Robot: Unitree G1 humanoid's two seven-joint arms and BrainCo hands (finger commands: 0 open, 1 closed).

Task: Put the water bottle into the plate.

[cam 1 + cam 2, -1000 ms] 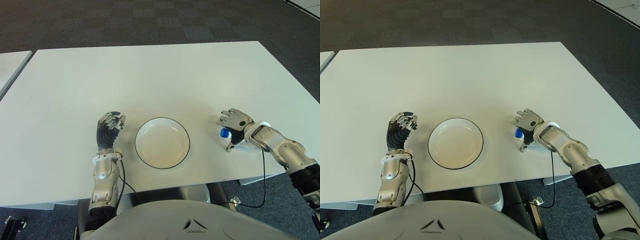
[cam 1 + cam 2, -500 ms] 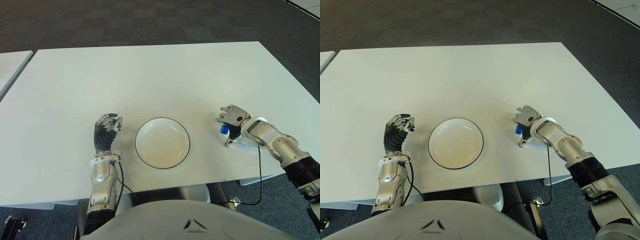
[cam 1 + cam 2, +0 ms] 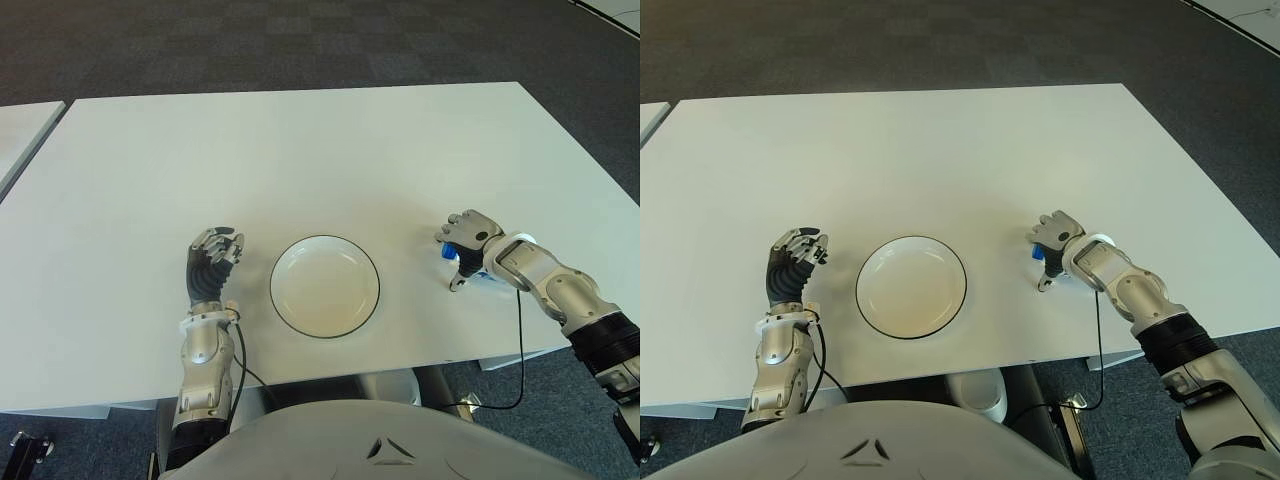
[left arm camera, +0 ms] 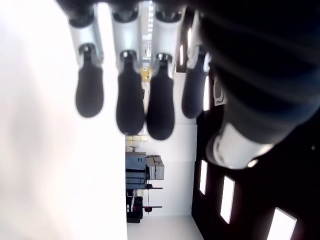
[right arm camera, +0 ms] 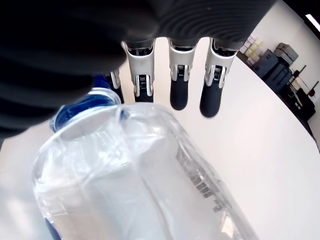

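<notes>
A white table (image 3: pixel 300 150) filled most of the scene, with dark carpet beyond its far edge. Near the table's near edge, about in the middle, sat a round white plate (image 3: pixel 325 285) with a thin dark rim, and nothing lay in it.

To the left of the plate stood the robot's left hand (image 3: pixel 213 262), raised on its forearm with the fingers (image 4: pixel 130 107) curled loosely forward; the wrist view showed them hanging side by side over nothing, so the hand held nothing.

To the right of the plate, apart from it, the right hand (image 3: pixel 468 237) was lowered over the water bottle (image 5: pixel 135 185). The bottle lay on the table on its side, clear plastic with a blue cap (image 3: pixel 448 251) pointing left toward the plate. From the head cameras only the cap and a sliver of the body showed past the hand. In the right wrist view the bottle's body lay directly under the palm, while the fingers (image 5: pixel 179 90) were partly curled beyond it, spread over the white table and not wrapped around the plastic. Whether the palm actually touched the bottle could not be told. A thin black cable (image 3: pixel 524 360) hung from the right forearm down past the table's near edge.
</notes>
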